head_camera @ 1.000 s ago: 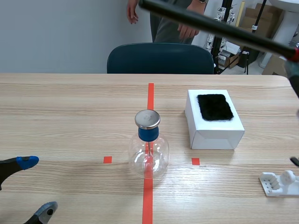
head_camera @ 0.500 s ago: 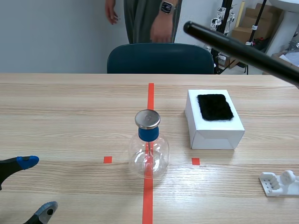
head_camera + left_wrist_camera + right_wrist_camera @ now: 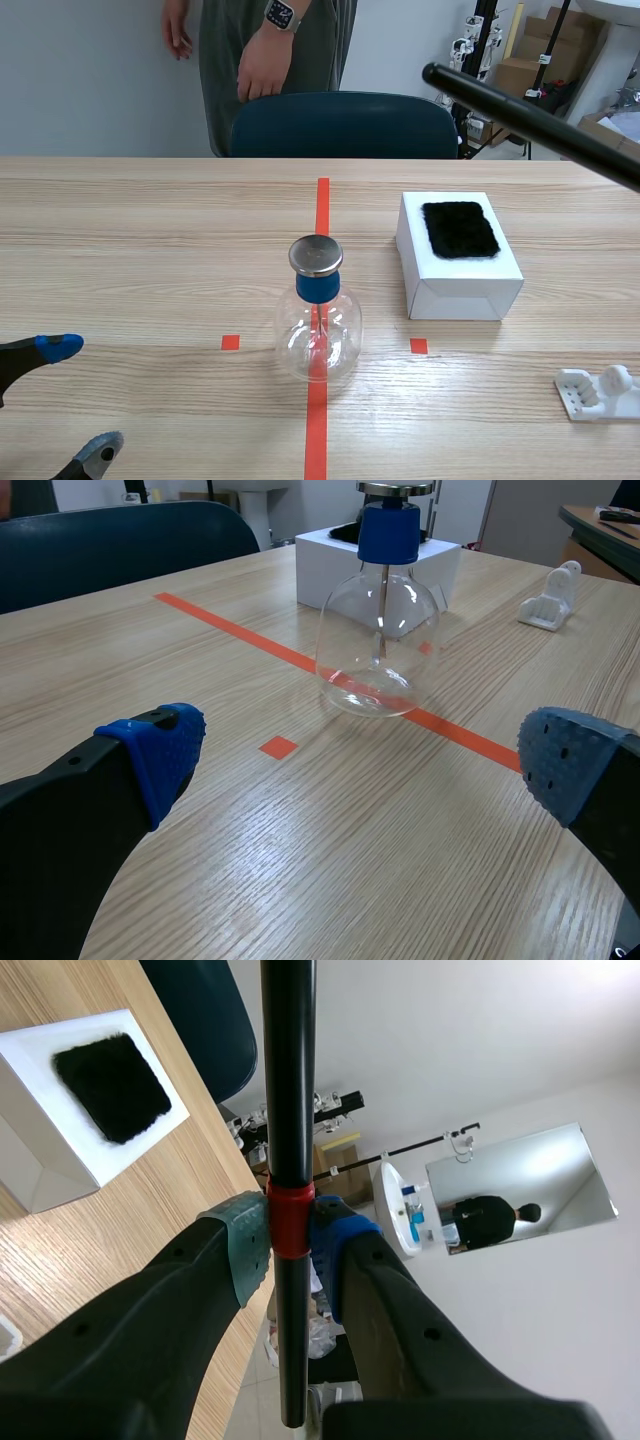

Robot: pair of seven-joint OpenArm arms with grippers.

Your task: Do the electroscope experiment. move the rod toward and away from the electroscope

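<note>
The electroscope [image 3: 318, 310] is a clear glass flask with a blue stopper and a metal disc, standing on the red centre line. In the left wrist view the electroscope [image 3: 380, 630] is ahead of my left gripper [image 3: 365, 760]. That left gripper [image 3: 80, 400] stands open and holds nothing, near the table's front left. The black rod [image 3: 530, 118] slants in high from the right, its tip up and to the right of the flask. My right gripper [image 3: 290, 1250] is shut on the rod [image 3: 288, 1110] at its red band.
A white box [image 3: 460, 275] topped with a black fur pad [image 3: 460, 228] sits right of the flask. A small white plastic stand [image 3: 598, 392] lies at the front right. A blue chair [image 3: 345, 125] and a standing person [image 3: 260, 50] are beyond the far edge.
The rod's tip has drawn back to the right, away from above the table's middle. The person behind the chair has stepped left. The left gripper has not moved.
</note>
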